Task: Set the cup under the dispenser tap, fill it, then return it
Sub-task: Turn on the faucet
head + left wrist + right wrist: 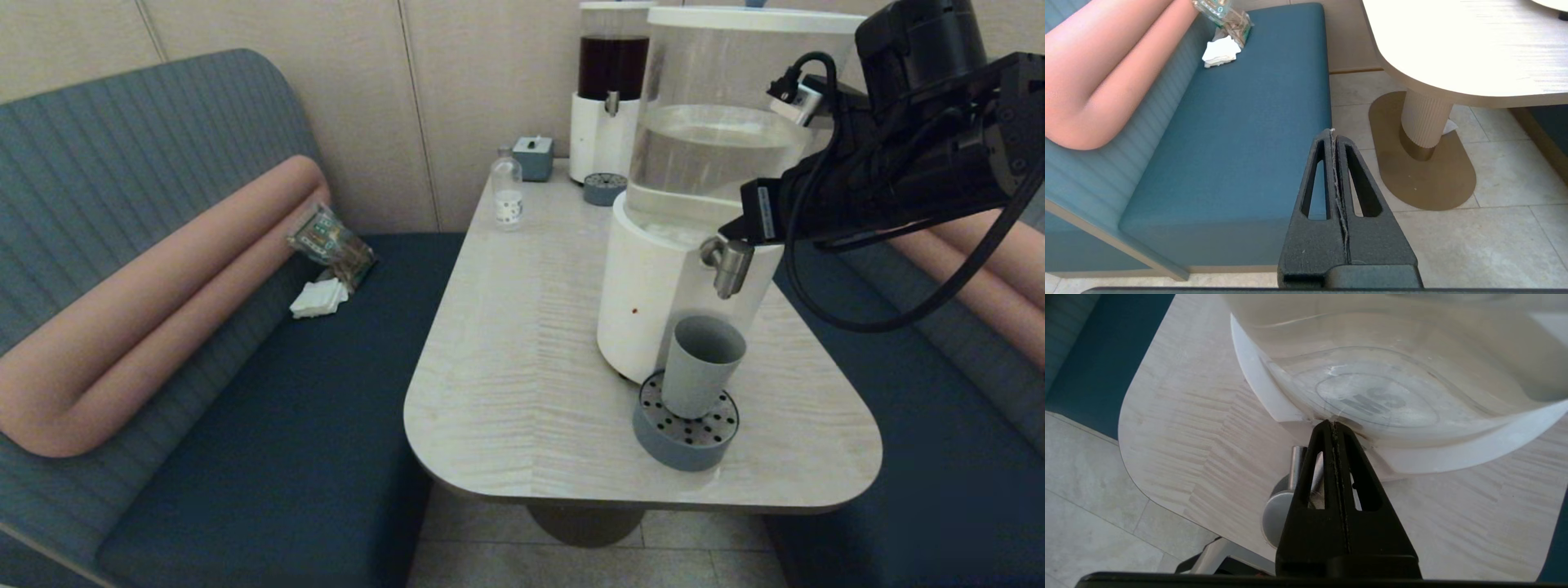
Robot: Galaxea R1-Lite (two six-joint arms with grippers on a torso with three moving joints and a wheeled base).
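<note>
The grey-blue cup (702, 366) stands upright on a round perforated drip tray (684, 429), directly below the brushed-steel dispenser tap (729, 263). My right gripper (739, 227) is shut and empty. Its tips rest just above the tap, against the seam between the clear tank (718, 122) and the white base (645, 302). In the right wrist view the shut right gripper (1333, 424) touches the tank's lower rim, with the tap (1280, 498) underneath the fingers; the cup is hidden there. My left gripper (1334, 132) is shut and parked low beside the bench, over the floor.
A smaller dark-liquid dispenser (612, 82) with its own drip tray (604, 188), a grey box (534, 157) and a small clear bottle (507, 194) stand at the table's far end. A snack packet (331, 241) and napkins (318, 298) lie on the left bench. The table's rounded front edge (637, 498) is close to the tray.
</note>
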